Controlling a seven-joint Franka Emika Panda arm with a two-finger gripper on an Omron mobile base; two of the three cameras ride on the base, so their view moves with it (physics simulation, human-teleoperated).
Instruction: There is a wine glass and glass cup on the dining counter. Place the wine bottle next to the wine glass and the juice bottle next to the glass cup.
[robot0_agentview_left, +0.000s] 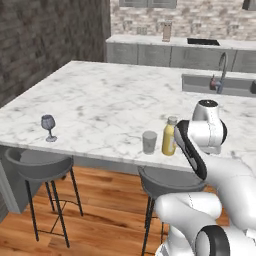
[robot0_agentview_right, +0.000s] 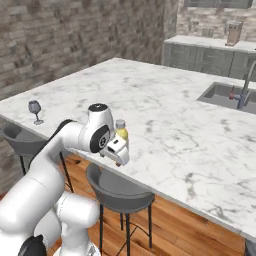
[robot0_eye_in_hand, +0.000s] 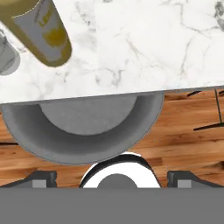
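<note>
Your tool (robot0_eye_in_hand: 112, 177) hangs wide open and empty just off the counter (robot0_agentview_left: 100, 100) edge, the upright juice bottle (robot0_agentview_left: 169, 137) ahead to its left beside the glass cup (robot0_agentview_left: 149, 142), apparently not touching, and the wine glass (robot0_agentview_left: 48, 127) well apart, farther left.

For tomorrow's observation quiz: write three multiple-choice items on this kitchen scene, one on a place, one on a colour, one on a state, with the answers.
1. Where does the juice bottle stand?
A. in the sink
B. beside the glass cup
C. on a stool

2. What colour is the juice bottle?
A. yellow
B. blue
C. red

3. How is the gripper?
A. shut on the wine glass
B. shut on the cup
C. open, holding nothing

Answers: B, both stand close together near the dining counter edge; A, its body shows yellow; C, the fingertips stand wide apart over a stool.
</note>
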